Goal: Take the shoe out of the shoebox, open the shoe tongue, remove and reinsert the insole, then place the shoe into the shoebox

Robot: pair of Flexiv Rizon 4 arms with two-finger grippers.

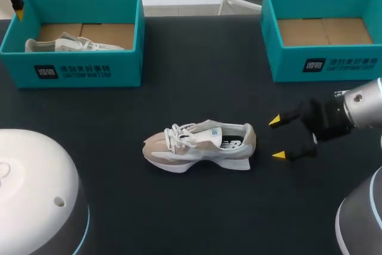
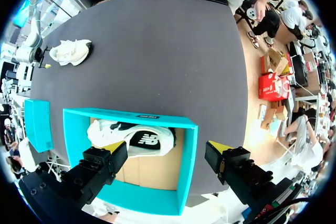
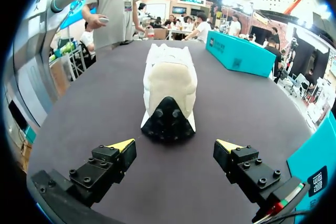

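While shoe [image 1: 200, 146] lies mid-table, right pincer [image 1: 277, 138] apart near it, left pincer [image 2: 167, 146] apart

The left shoebox [image 1: 119, 71] and right shoebox [image 1: 286, 67] fronts carry white print, unreadable.

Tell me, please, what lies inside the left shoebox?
In the left shoebox, a pale shoe lies on the brown cardboard floor; the floor beneath the shoe is covered.
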